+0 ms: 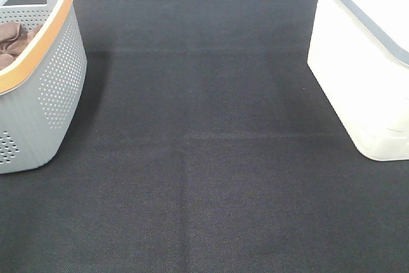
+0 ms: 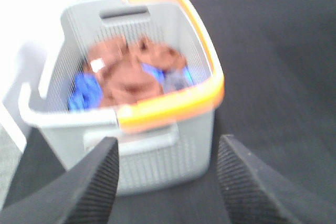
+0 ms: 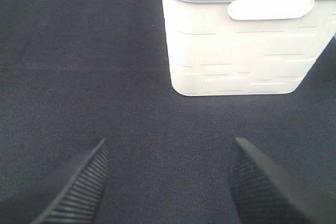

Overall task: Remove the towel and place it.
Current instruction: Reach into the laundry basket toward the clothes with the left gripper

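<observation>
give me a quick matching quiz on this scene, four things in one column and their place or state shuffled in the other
Things:
1. towel
2. basket
3. white bin
4. left gripper

Place or state:
a. open, holding nothing
b. left edge of the exterior high view, orange rim
c. right edge of the exterior high view, grey rim
d. reddish-brown, bunched inside the basket

Pairs: 1-d, 2-b, 3-c, 4-a

No text, label or number that I can read anywhere. The small white tag [image 2: 97, 65] on the towel [image 2: 131, 74], seen from my left wrist, is too blurred to read.
</observation>
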Robot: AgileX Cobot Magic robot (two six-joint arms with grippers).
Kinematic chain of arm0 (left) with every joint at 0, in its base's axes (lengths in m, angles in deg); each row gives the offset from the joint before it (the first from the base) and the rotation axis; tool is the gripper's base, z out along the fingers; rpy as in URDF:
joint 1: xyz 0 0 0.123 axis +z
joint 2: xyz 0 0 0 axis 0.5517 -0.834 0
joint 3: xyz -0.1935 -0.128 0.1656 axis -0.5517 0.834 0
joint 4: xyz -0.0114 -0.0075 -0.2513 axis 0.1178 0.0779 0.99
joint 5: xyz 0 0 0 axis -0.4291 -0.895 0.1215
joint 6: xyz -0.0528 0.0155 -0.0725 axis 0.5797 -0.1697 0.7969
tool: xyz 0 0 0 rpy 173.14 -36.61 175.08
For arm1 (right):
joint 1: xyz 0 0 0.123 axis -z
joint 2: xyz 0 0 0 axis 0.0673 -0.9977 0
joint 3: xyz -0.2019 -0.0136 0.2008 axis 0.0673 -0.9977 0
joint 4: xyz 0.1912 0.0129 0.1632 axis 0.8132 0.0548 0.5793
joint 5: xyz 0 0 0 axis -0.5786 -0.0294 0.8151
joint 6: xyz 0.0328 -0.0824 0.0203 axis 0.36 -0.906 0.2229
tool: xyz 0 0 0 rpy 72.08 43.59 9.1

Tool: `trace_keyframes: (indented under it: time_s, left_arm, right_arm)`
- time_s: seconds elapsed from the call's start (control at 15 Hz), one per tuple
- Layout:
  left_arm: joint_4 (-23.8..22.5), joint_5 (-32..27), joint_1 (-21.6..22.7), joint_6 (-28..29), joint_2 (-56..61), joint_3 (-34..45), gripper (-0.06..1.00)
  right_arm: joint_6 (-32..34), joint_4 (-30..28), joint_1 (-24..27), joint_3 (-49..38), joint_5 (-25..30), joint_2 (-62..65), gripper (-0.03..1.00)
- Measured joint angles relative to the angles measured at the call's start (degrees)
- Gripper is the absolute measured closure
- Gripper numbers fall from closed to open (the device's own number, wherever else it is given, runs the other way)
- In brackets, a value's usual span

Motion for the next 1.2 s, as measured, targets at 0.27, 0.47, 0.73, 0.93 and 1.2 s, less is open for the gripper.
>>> trace_keyframes:
  time_s: [0.27,0.47,0.73,0.93,1.2]
  left_arm:
    - [-0.69,8.77,0.0,0.11,-20.23,-8.94,0.4]
    - [-2.29,9.34,0.0,0.11,-36.78,-19.25,0.4]
    - [-4.53,9.4,0.0,0.11,-51.91,-28.42,0.4]
    - [-7.96,9.0,0.0,1.78,-59.99,-33.52,0.4]
    - [-17.02,2.64,0.0,10.08,-71.56,-42.74,0.4]
  right_arm:
    - [0.0,0.0,0.0,0.0,0.0,0.0,0.34]
    - [0.0,0.0,0.0,0.0,0.0,0.0,0.34]
    - [0.0,0.0,0.0,0.0,0.0,0.0,0.34]
    - [0.0,0.0,0.0,0.0,0.0,0.0,0.34]
    - [0.0,0.0,0.0,0.0,0.0,0.0,0.34]
